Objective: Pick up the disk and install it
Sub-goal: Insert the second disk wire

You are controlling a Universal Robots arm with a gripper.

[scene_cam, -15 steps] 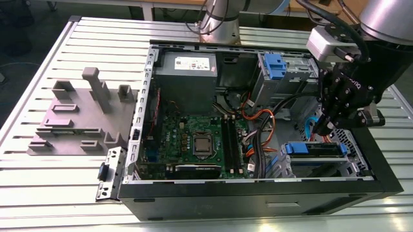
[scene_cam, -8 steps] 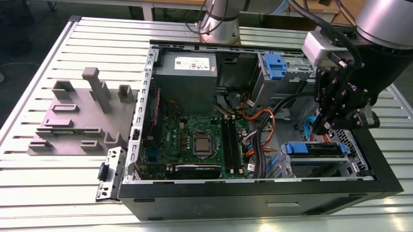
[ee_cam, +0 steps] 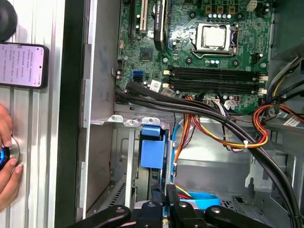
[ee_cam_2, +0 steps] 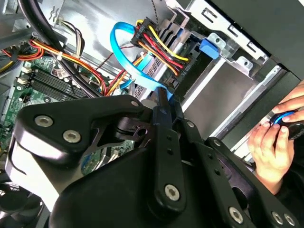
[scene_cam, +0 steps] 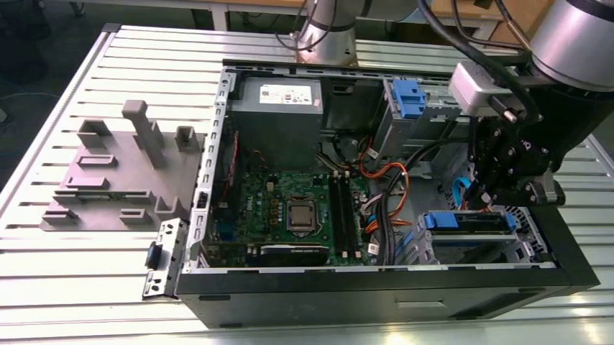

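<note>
An open computer case (scene_cam: 384, 295) lies on a slatted metal desk (scene_cam: 96, 273), seen in the exterior view. The disk (scene_cam: 467, 221) stands on edge in a metal bay at about 4 o'clock inside the case. A bright blue plastic frame runs along its upper edge, with a strip of silver body just below. In the first wrist view the blue frame (ee_cam: 153, 149) sits in the bay beside orange and yellow cables.

The black tool (scene_cam: 497, 203) hangs over the end of the disk nearest 3 o'clock. In both wrist views its fingers are drawn close together, pinching a blue cable (ee_cam_2: 164, 107) (ee_cam: 165, 206).

The green motherboard (scene_cam: 287, 208) fills the case's centre. A grey fixture (scene_cam: 115, 180) rests on the desk at 9 o'clock.

A person's hand (ee_cam: 7, 166) rests on the desk outside the case, near a phone (ee_cam: 21, 65).
</note>
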